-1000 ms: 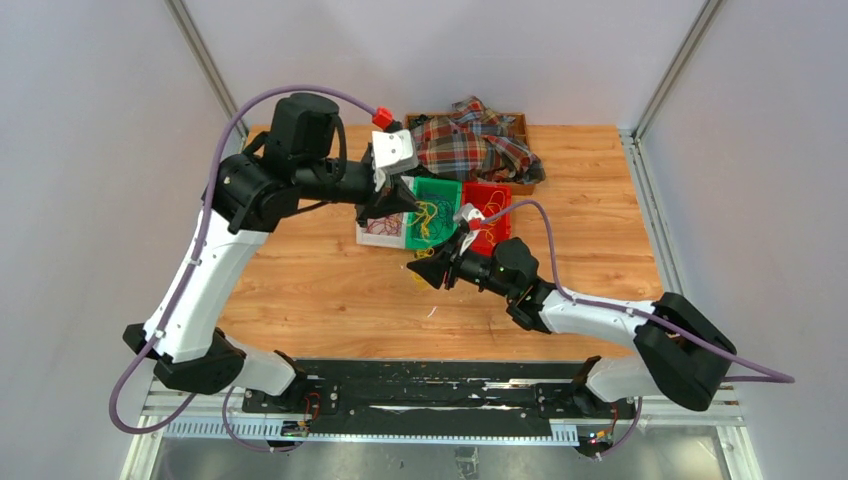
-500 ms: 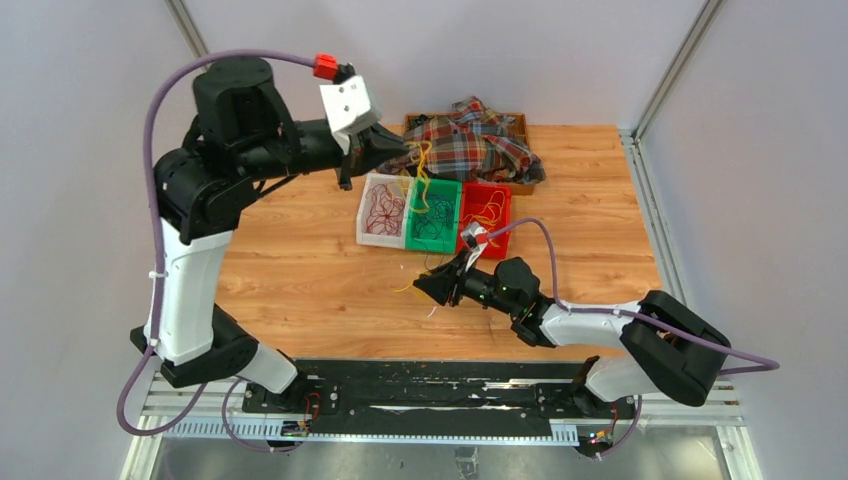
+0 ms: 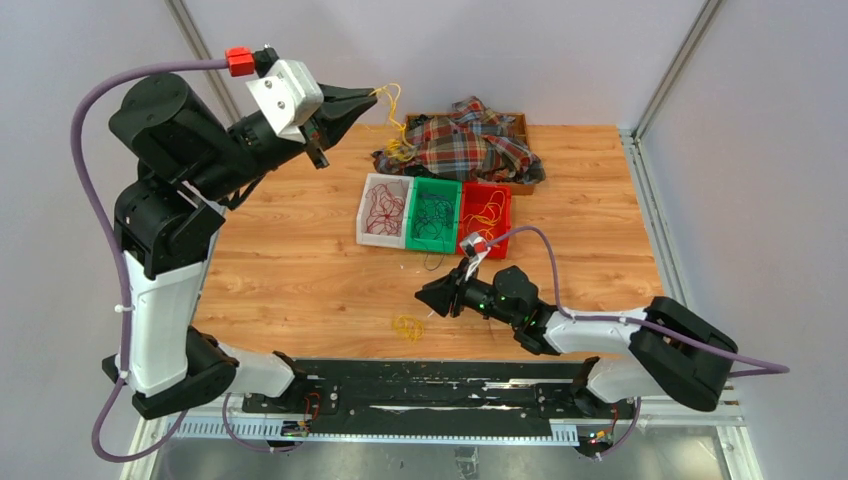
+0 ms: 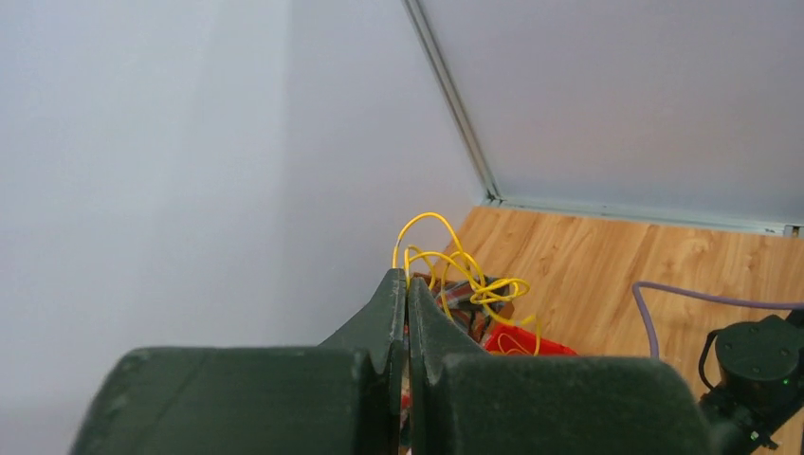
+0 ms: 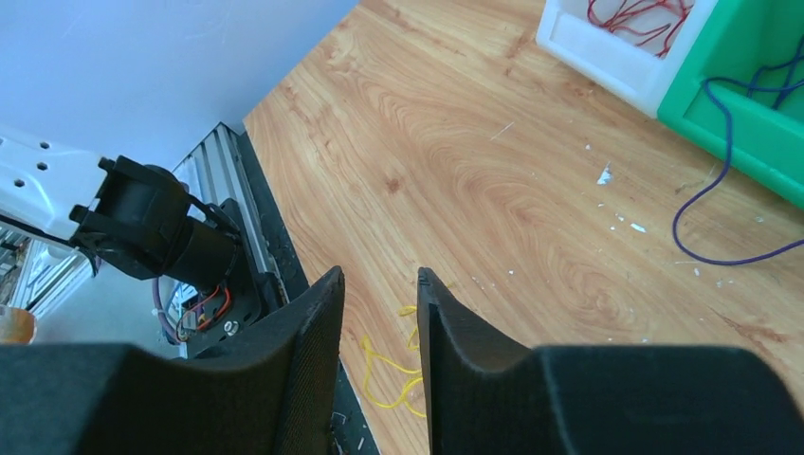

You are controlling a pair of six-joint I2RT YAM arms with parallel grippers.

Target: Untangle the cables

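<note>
We see the left gripper (image 3: 372, 97) raised high above the far left part of the tabletop (image 3: 300, 270), its jaws pressed together on a yellow cable (image 3: 387, 94). The cable loops out past the fingertips and hangs down toward the plaid cloth (image 3: 470, 145), where its lower tangle hangs in the air in front of the cloth's left edge. From the left wrist view, the left gripper (image 4: 408, 282) shows no gap between its jaws, and the yellow cable (image 4: 455, 267) springs from them in several curls.

The right gripper (image 3: 420, 295) sits low over the near middle of the tabletop, pointing left. In the right wrist view we see the right gripper (image 5: 379, 284) with its jaws slightly apart and nothing between them. A small yellow loop (image 3: 407, 325) lies loose on the wood just beside and nearer than the gripper; the wrist camera shows the same small yellow loop (image 5: 389, 374) below the fingertips, untouched.

Three bins stand side by side near the middle of the tabletop. The white bin (image 3: 361, 225) holds red cables (image 3: 383, 208), the green bin (image 3: 431, 246) holds dark cables (image 3: 435, 210), and the red bin (image 3: 507, 210) holds yellow cables (image 3: 488, 210). A stray dark cable (image 3: 432, 263) trails from the green bin's near side onto the wood, between the bins and the right gripper. The right wrist view shows this stray dark cable (image 5: 706, 218) curving out of the green bin (image 5: 721, 123), next to the white bin (image 5: 616, 57).
</note>
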